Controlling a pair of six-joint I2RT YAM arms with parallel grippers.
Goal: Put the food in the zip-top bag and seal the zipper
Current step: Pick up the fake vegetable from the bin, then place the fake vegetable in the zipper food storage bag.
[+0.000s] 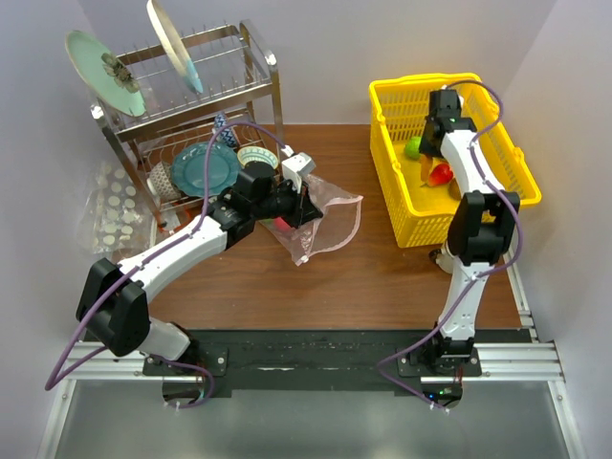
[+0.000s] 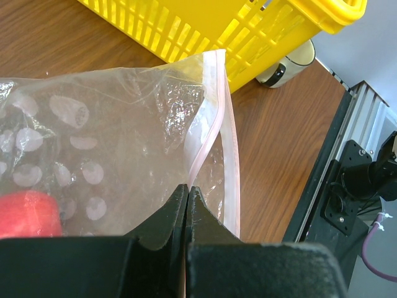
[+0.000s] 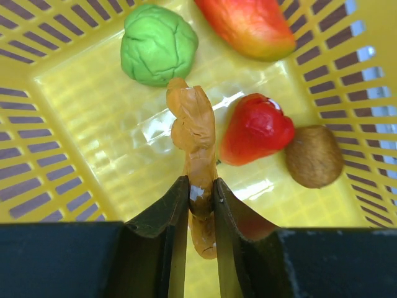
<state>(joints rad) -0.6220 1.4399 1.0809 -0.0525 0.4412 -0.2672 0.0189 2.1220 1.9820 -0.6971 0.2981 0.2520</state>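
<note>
The clear zip-top bag [image 1: 323, 222] lies mid-table with its pink zipper [image 2: 228, 155] along the mouth. A red food piece [image 2: 28, 214] sits inside it. My left gripper [image 2: 187, 191] is shut on the bag's plastic next to the zipper. My right gripper [image 3: 201, 186] is inside the yellow basket [image 1: 478, 186] and is shut on a tan, knobbly food piece [image 3: 193, 133]. On the basket floor lie a green food piece [image 3: 158, 43], a red one [image 3: 254, 128], a brown one [image 3: 313, 156] and an orange-red one [image 3: 248, 25].
A metal dish rack [image 1: 196, 105] with plates and bowls stands at the back left. A second clear bag with white discs [image 1: 115, 206] lies left of it. A small white cup-like object [image 2: 288, 62] stands beside the basket.
</note>
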